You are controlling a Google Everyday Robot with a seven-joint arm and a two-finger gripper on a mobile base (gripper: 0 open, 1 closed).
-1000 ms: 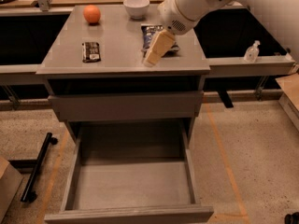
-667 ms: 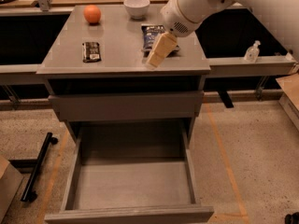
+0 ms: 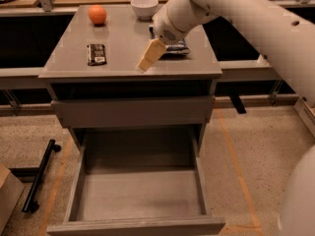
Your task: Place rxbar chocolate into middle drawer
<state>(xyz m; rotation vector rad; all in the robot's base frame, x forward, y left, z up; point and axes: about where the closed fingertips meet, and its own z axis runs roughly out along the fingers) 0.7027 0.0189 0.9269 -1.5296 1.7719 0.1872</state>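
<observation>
Small flat black wrapped rxbar chocolate (image 3: 96, 54) lies near-left on the grey surface (image 3: 123, 36). The wide grey middle drawer (image 3: 140, 195) is open below. My claw (image 3: 145, 63) hovers right of the bar, apart. I can't tell if it's spread or pressed together. I judge the bar light, stiffish, with a slick wrapper, so pinch across its narrow width, mid-length.

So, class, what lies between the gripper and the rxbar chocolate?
Nothing: in the camera view, only bare cabinet top separates the gripper, near its front edge, from the rxbar chocolate.
</observation>
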